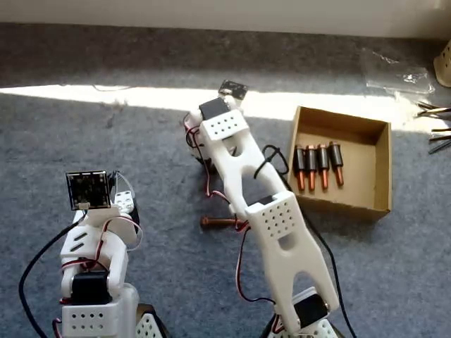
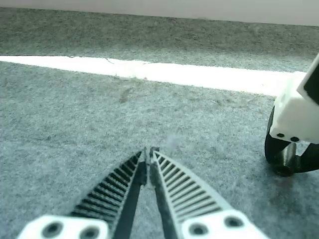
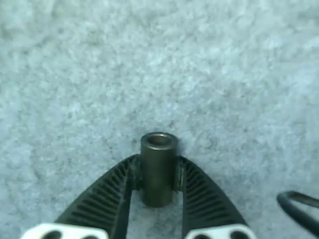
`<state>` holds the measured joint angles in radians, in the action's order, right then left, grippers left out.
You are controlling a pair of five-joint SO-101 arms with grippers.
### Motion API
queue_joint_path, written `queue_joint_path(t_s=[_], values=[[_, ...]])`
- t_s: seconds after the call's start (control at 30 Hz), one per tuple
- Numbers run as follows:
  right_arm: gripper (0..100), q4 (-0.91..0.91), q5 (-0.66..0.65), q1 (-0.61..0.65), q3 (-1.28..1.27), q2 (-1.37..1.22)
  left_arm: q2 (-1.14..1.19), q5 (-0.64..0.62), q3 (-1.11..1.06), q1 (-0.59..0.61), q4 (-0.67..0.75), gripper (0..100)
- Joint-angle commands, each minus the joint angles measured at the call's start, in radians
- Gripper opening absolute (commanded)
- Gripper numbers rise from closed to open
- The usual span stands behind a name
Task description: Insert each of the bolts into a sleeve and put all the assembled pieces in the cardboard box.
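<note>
Close by, the left arm [image 1: 91, 274] points out over the grey carpet [image 2: 75, 124]. The left jaws are shut tight with nothing in them. A little farther, a copper bolt [image 1: 215, 222] lies flat on the carpet, partly under the right arm [image 1: 278, 225]. The right jaws are squeezing a dark sleeve [image 3: 158, 167] from both sides. Farther off, the cardboard box [image 1: 384, 176] holds four finished pieces [image 1: 317, 165] lying side by side.
</note>
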<state>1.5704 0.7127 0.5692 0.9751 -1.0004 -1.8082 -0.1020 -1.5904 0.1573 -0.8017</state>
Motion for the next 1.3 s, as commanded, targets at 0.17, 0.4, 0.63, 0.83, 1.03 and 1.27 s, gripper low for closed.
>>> queue_joint_path(t_s=[0.17,0.4,0.63,0.83,1.03,1.27], values=[[1.5,0.094,-0.233,-0.002,0.18,0.002,-0.01,0.002,0.007,0.007,0.026,3],[1.5,0.193,-0.405,-0.005,0.478,0.007,-0.01,0.002,0.007,0.007,0.026,3],[1.5,0.194,-0.54,-0.007,0.595,0.008,-0.01,0.002,0.007,0.007,0.026,3],[0.3,0.196,-0.614,-0.007,0.694,0.008,-0.01,0.002,0.007,0.007,0.026,3],[0.3,0.196,-0.675,-0.036,0.803,0.01,-0.01,0.003,0.007,0.008,0.026,3],[0.3,0.194,-0.678,-0.097,0.765,0.168,-0.01,0.003,0.007,0.008,0.026,3]])
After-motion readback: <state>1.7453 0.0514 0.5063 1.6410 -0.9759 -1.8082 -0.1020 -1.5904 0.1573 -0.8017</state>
